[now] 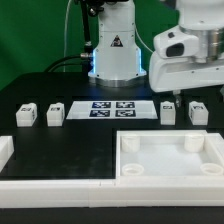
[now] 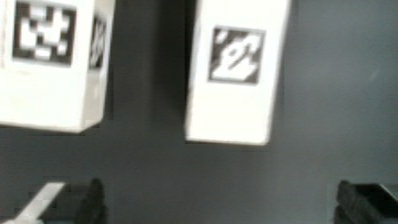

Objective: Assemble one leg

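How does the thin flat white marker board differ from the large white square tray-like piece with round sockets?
The marker board is thin and flat; the tray-like piece is thicker, with a raised rim. The marker board carries black-and-white tags; the tray-like piece shows none. The marker board lies farther back; the tray-like piece lies nearer, toward the exterior view's right. Both are white and lie on the black table.

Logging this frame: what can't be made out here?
- Wrist view: blurred; one leg is cut by two edges, the other leg by one.
- Wrist view: only the fingertips of the tool show.
- Exterior view: the arm is cut off by the top edge; markers on the legs are too small to read.
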`<state>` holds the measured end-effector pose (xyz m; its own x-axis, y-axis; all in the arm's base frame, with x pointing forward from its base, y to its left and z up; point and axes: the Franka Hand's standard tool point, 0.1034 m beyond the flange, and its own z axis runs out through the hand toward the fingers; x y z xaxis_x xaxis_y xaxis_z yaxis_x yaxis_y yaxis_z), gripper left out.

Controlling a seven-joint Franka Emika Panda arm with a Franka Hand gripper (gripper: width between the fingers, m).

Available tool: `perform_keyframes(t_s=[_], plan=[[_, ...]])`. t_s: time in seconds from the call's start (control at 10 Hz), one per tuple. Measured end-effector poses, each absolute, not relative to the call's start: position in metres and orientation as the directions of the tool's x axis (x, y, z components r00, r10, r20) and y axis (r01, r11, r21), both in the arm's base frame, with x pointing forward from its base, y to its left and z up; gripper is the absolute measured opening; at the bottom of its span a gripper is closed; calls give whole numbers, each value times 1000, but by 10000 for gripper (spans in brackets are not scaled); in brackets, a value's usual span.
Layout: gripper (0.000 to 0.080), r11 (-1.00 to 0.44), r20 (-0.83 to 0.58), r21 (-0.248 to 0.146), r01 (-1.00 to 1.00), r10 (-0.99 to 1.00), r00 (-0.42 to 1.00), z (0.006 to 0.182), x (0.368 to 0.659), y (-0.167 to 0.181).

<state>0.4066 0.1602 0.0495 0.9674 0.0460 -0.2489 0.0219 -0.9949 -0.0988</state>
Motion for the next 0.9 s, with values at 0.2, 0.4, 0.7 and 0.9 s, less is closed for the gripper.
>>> perform_keyframes(t_s=[0.2, 0.4, 0.7, 0.9], plan=[[649, -996, -443, -84, 5, 42, 896, 47, 401, 166], [649, -997, -616, -83, -3, 48, 786, 41, 404, 164], [649, -996, -722, -87, -7, 59, 689, 35, 410, 166], [649, -998, -743, -52, -26, 21, 669, 34, 401, 168]])
